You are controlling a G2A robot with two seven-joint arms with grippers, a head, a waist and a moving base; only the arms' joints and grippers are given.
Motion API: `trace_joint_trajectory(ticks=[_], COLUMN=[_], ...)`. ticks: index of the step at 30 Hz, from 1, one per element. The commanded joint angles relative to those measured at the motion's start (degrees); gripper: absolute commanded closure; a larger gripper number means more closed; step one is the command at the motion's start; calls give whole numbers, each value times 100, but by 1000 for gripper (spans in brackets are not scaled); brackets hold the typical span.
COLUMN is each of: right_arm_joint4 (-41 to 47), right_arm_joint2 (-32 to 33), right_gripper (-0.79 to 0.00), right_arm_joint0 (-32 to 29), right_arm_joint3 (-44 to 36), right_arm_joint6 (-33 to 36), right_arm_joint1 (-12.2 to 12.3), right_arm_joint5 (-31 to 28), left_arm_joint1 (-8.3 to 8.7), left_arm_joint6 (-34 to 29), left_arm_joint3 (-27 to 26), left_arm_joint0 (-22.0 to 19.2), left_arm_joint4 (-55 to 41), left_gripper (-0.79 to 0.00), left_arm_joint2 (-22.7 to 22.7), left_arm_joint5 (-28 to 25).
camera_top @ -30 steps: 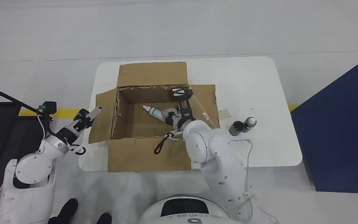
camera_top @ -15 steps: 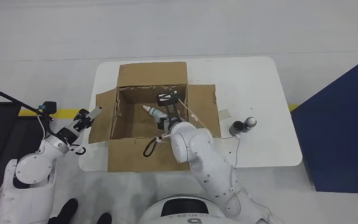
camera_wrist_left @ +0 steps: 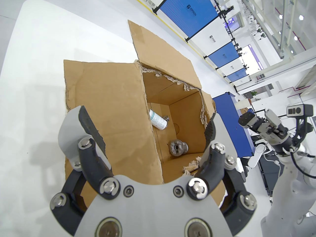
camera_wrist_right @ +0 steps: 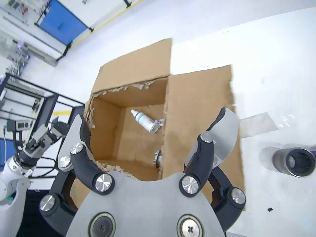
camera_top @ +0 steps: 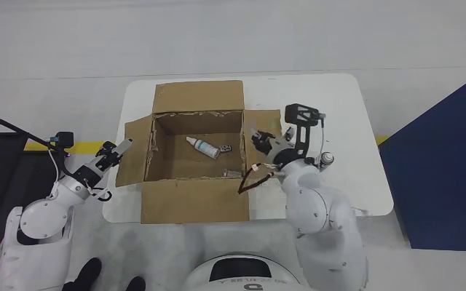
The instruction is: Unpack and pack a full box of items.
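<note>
Box [camera_top: 191, 201] sits open mid-table, a white bottle [camera_top: 202, 146] and a metal fitting [camera_wrist_left: 178, 147] lying on its floor, 2 dark cylinders [camera_wrist_right: 293, 161] standing outside it. Both grippers are spread and empty: right gripper [camera_wrist_right: 153, 115] above the right flap [camera_wrist_right: 197, 94], left gripper [camera_wrist_left: 147, 115] beside the left flap [camera_top: 133, 149]. Reaching in could snag a flap and shove the box; the bottle may roll from a pinch.

top: looked straight down at the table [camera_top: 335, 102]
left wrist: faced the box [camera_wrist_left: 111, 114], pretty close
right wrist: same box, opposite side
shared: box's inside
</note>
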Motion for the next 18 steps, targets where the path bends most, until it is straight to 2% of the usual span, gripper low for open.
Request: trace_joint_trajectory(ticks=[1, 4, 8, 13, 14, 15, 16, 18], right_arm_joint4=[274, 499, 355, -134, -260, -402, -524, -701], right_arm_joint2=[434, 1062, 1604, 1766, 1778, 1782, 1773, 1741], right_gripper=[-785, -785, -785, -785, -763, -693, -677, -702], right_arm_joint0=[-247, -471, -427, -174, -113, -45, 40, 191], right_arm_joint3=[-161, -128, 362, 885, 1008, 1142, 1264, 1480], right_arm_joint6=[-155, -501, -515, -296, -265, -222, -171, 0], right_arm_joint1=[16, 15, 16, 32, 36, 41, 43, 49], right_arm_joint5=[154, 760, 1667, 2281, 2363, 2446, 2528, 2591], left_arm_joint1=[0, 0, 0, 0, 0, 0, 0, 0], left_arm_joint6=[0, 0, 0, 0, 0, 0, 0, 0], left_arm_joint3=[0, 0, 0, 0, 0, 0, 0, 0], left_arm_joint0=[0, 0, 0, 0, 0, 0, 0, 0], left_arm_joint4=[0, 0, 0, 0, 0, 0, 0, 0], left_gripper=[-785, -785, -785, -785, -785, -785, -785, -785], left_arm_joint2=[0, 0, 0, 0, 0, 0, 0, 0], left_arm_joint5=[0, 0, 0, 0, 0, 0, 0, 0])
